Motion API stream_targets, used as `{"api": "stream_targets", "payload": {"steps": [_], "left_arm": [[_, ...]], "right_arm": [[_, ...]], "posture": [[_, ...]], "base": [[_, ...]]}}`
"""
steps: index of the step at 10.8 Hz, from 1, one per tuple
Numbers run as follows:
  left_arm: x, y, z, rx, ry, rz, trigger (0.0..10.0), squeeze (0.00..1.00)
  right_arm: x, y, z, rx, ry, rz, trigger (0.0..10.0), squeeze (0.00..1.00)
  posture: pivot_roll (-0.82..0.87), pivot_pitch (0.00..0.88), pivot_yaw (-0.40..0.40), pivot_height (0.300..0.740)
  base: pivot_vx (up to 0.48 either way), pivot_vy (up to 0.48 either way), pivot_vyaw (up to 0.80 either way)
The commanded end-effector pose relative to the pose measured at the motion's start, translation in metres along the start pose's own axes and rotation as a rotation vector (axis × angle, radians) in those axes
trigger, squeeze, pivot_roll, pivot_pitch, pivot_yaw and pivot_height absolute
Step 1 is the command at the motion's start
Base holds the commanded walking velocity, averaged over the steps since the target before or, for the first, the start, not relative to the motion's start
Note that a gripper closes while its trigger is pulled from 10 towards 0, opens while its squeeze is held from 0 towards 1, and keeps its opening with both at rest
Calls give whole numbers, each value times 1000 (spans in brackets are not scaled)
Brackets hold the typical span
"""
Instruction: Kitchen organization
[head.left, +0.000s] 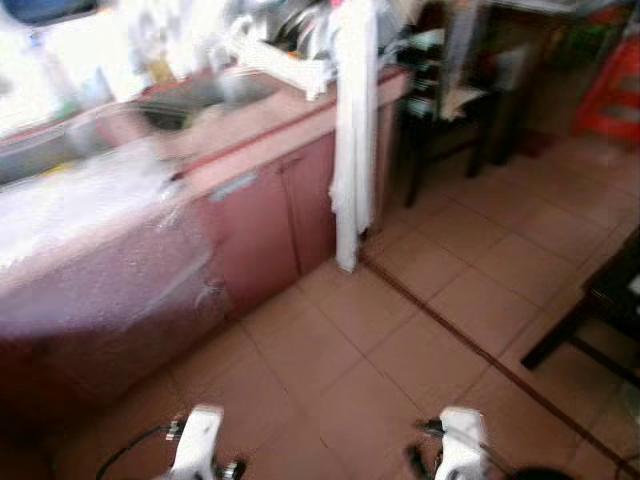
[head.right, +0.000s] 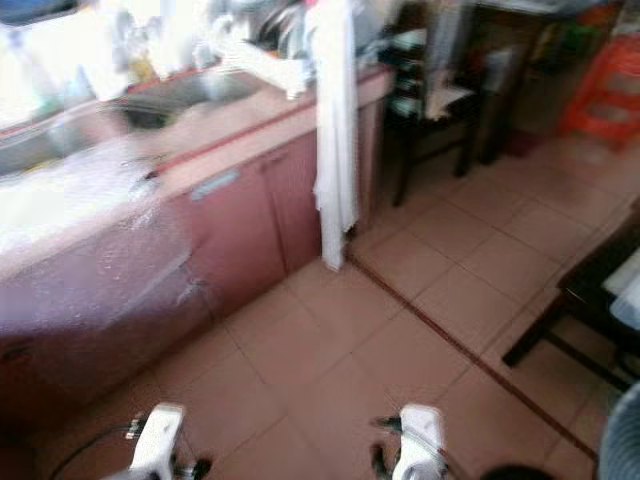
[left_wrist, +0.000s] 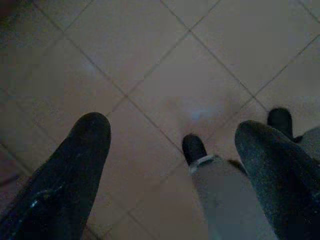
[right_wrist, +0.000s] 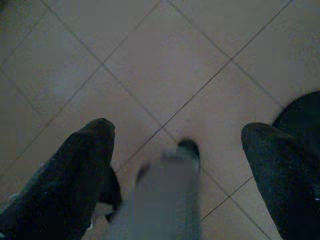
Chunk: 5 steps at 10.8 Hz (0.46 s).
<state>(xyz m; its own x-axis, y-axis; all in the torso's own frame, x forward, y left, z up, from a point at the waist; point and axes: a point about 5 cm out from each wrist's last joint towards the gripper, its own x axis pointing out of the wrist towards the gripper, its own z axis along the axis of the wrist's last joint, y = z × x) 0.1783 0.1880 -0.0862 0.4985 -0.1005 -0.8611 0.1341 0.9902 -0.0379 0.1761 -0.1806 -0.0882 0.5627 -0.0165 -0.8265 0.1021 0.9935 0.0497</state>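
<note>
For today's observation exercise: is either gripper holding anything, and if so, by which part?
Nothing is held. The left gripper and right gripper both hang open, fingers spread over the tiled floor.

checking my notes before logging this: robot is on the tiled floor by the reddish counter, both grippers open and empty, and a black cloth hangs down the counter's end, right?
One thing is wrong: the cloth hanging at the end of the counter is white, not black, as the left eye view shows. The rest stands: tiled floor, left gripper and right gripper open and empty.
</note>
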Motion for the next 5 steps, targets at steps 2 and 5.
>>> {"api": "stream_targets", "payload": {"steps": [2,5], "left_arm": [[1,-3,1,17,-2,-12,10000,0],[0,-3,-1,29,3,-20,10000,0]], "right_arm": [[-1,-6,0,-9,-2,-12,10000,0],[-1,-4,-2,-11,4,-10,10000,0]], "posture": [[-115,32,104,740],[-115,37,106,740]], "base": [[381,0,0],[405,0,-235]]}}
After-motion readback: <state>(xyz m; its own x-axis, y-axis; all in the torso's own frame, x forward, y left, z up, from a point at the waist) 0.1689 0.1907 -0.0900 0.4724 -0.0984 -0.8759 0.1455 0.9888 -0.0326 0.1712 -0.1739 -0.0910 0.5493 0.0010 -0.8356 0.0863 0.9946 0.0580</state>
